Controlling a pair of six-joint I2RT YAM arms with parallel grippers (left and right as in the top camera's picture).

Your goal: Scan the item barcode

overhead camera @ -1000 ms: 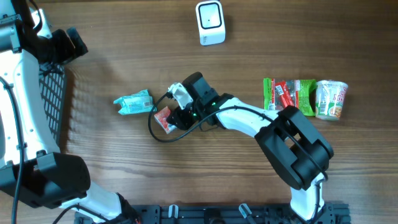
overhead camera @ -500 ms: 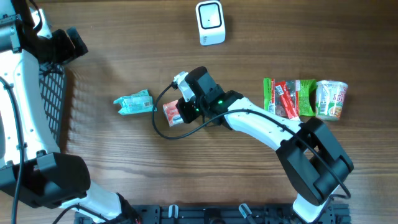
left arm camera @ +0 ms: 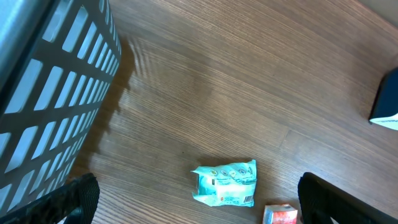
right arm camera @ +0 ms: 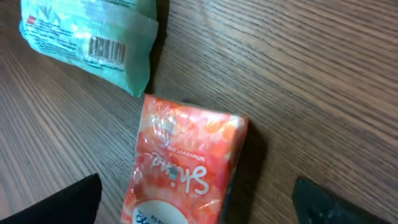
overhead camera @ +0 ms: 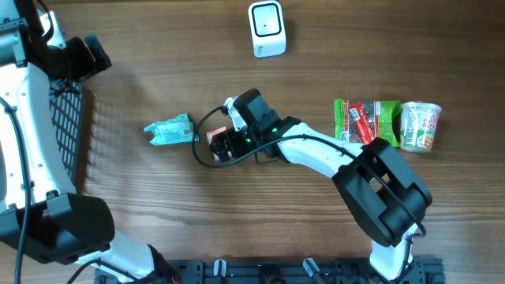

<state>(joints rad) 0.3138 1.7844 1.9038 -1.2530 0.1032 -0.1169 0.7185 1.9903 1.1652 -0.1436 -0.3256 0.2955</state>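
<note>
Plainly glossy orange-red packet (right arm camera: pixel 181 163), white script lettering.

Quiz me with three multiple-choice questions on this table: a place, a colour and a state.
1. The teal packet lies: A in the basket; B beside the orange packet; C on the scanner.
2. The packet below the right gripper is: A blue; B black; C orange.
3. The right gripper is: A open; B shut on the packet; C shut on a cable.
B, their corners lie close together; C, the wrist view shows an orange wrapper; A, its fingers stand wide of the packet.
</note>
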